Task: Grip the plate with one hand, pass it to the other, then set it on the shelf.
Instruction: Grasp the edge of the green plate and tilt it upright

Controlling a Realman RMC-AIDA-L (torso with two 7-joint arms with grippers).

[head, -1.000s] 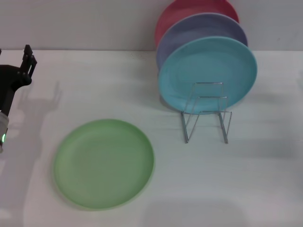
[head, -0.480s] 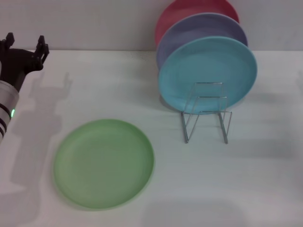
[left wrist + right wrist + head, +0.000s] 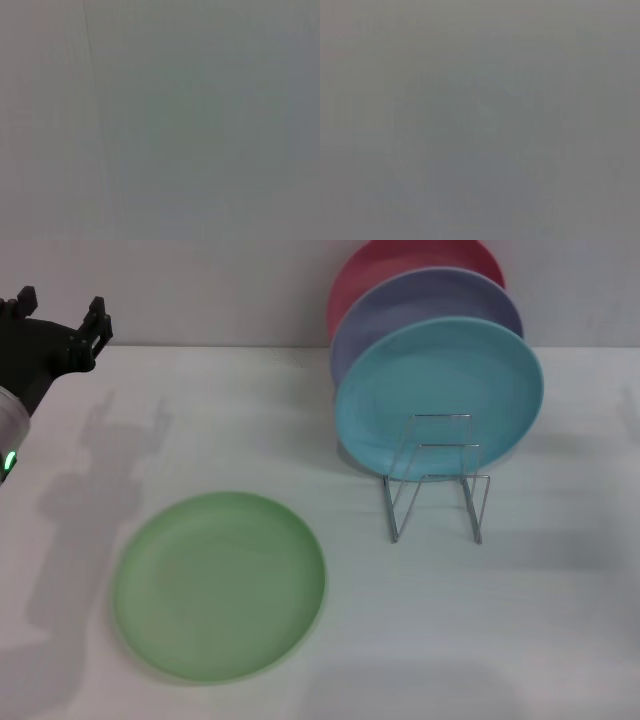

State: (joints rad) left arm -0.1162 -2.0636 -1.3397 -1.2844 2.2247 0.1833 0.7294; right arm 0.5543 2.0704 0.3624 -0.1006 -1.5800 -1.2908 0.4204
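The light green plate [image 3: 219, 584] lies flat on the white table [image 3: 200, 430], front left. The silver wire shelf [image 3: 437, 480] stands to its right, with empty upright loops at its front. My left gripper [image 3: 60, 315] is open and empty, raised at the far left edge, well behind and left of the green plate. The right gripper is out of view. Both wrist views show only plain grey.
A turquoise plate [image 3: 440, 395], a lavender plate [image 3: 420, 300] and a red plate [image 3: 400, 260] stand on edge in the back of the shelf. A grey wall runs behind the table.
My left gripper has risen and moved to the right and farther back, turning so both fingers show spread. The green plate and the shelf have not moved.
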